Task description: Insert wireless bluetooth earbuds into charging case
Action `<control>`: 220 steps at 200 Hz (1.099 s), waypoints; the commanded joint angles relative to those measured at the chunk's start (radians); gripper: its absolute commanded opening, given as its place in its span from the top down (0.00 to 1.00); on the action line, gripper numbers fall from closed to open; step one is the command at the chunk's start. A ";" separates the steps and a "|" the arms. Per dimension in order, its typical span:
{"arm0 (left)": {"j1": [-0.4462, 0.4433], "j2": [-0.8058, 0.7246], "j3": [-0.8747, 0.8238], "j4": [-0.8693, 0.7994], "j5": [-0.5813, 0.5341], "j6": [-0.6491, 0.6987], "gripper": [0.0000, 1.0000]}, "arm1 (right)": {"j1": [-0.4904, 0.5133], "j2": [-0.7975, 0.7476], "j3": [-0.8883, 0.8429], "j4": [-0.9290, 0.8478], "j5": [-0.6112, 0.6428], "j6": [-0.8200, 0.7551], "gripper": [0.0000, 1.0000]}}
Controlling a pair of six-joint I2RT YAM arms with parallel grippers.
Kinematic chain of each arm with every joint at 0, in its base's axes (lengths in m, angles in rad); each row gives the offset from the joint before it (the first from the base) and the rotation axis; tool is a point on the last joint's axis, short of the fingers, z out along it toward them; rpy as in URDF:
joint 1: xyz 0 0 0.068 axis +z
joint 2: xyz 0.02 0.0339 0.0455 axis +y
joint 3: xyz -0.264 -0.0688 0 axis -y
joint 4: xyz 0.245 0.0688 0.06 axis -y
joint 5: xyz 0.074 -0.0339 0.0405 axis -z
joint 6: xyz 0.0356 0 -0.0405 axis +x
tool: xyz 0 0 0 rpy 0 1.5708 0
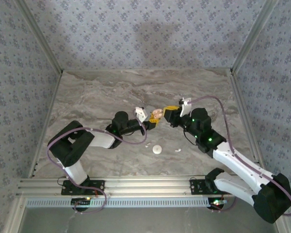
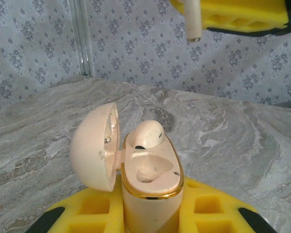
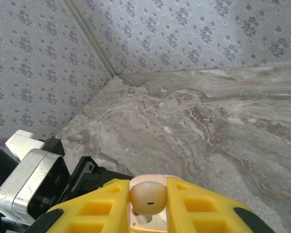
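Note:
My left gripper (image 2: 153,213) is shut on the peach charging case (image 2: 153,182), holding it upright above the table with its lid (image 2: 94,145) swung open to the left. One white earbud (image 2: 148,133) sits in the case's far slot. The near slot (image 2: 150,167) is empty. My right gripper (image 3: 148,200) is shut on a second earbud (image 3: 148,196), directly above the case (image 3: 144,221). In the left wrist view that earbud's stem (image 2: 193,22) hangs from the right gripper's yellow fingers (image 2: 242,14). From above, both grippers (image 1: 149,121) (image 1: 170,115) meet at the case (image 1: 156,114) mid-table.
Three small white pieces (image 1: 157,149) (image 1: 178,150) (image 1: 147,144) lie on the marble table (image 1: 97,92) in front of the grippers. Patterned walls with metal posts (image 2: 82,39) enclose the table on three sides. The left gripper's black and silver body (image 3: 34,184) is close to the right fingers.

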 commanded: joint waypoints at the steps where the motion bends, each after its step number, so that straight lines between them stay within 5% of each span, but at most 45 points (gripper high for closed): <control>1: -0.009 0.003 0.030 0.066 -0.004 0.020 0.84 | 0.010 0.022 -0.007 0.079 -0.002 0.021 0.75; 103: -0.038 -0.007 0.013 0.097 -0.033 0.157 0.84 | 0.070 0.045 -0.013 0.099 -0.035 -0.046 0.75; 220: -0.039 -0.010 0.009 0.162 -0.053 0.115 0.84 | 0.084 0.056 -0.062 0.155 0.033 -0.051 0.75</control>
